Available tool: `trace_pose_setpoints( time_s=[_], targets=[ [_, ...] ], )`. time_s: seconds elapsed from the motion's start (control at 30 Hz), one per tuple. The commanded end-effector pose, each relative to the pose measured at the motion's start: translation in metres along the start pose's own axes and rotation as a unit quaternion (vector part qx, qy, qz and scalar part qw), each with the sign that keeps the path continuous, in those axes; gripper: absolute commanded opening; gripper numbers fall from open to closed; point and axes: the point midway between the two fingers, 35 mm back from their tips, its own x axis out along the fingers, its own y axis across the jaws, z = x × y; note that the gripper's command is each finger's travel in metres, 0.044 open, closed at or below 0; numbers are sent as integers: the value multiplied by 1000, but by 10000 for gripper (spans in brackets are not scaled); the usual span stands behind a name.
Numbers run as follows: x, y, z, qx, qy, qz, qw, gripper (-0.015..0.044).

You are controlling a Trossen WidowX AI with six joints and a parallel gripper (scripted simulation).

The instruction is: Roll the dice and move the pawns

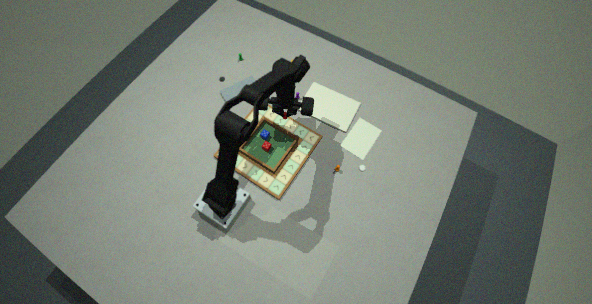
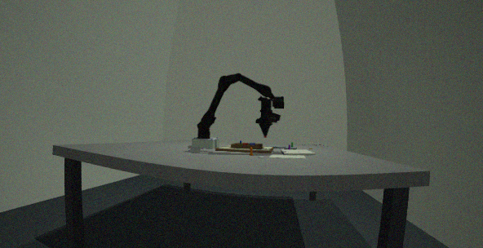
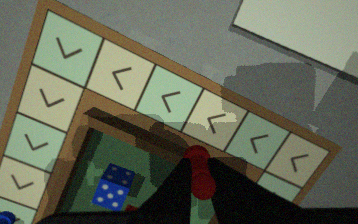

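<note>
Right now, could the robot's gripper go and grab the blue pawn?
Probably not yet. The gripper is shut on the red pawn, lifted above the board. The blue pawn stands in the open at the board's edge, so nothing else seems to block it.
</note>
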Motion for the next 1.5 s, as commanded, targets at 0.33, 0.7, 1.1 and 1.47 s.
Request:
trace_pose_setpoints(
  time_s=[0.33,0.7,1.1,1.47],
  targets=[
    [31,18,23,3,-3,-3,1000,0],
    [49,18,23,3,-3,-3,1000,0],
    [59,18,24,1,-5,-2,1000,26],
    [59,18,24,1,-5,-2,1000,315]
  ],
)
